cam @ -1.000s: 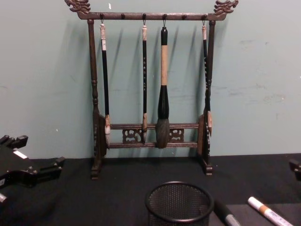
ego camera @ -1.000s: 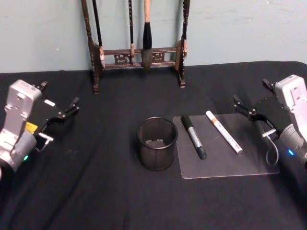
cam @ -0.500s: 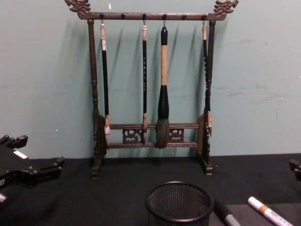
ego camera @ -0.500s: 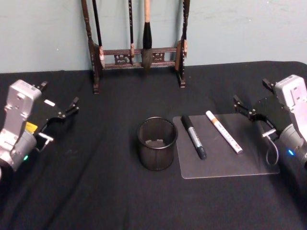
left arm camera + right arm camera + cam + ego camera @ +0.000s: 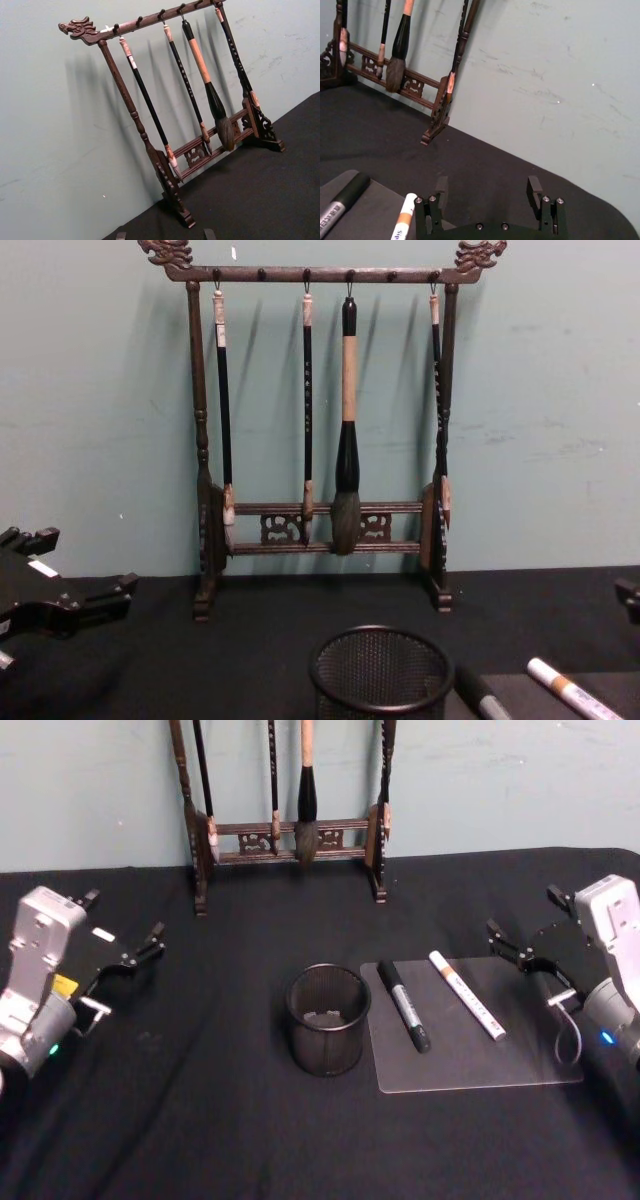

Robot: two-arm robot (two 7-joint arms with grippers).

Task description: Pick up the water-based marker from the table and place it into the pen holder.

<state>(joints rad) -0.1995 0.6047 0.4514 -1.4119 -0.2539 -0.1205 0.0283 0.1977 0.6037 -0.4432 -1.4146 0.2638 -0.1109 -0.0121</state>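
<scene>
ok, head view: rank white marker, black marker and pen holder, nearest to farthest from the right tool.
1. white marker: on the clear mat, on the half nearer the right tool.
2. black marker: on the mat's left half.
3. pen holder: off the mat, further left.

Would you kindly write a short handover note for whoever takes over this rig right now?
Left gripper: open, empty, at the table's left side.
Right gripper: open, empty, at the right, beside the clear mat.
White marker and black marker lie on that mat, right of the pen holder, which holds no marker.
Done: nothing. Left: grasp the water-based marker (labels unreadable) and drop it into the holder.
</scene>
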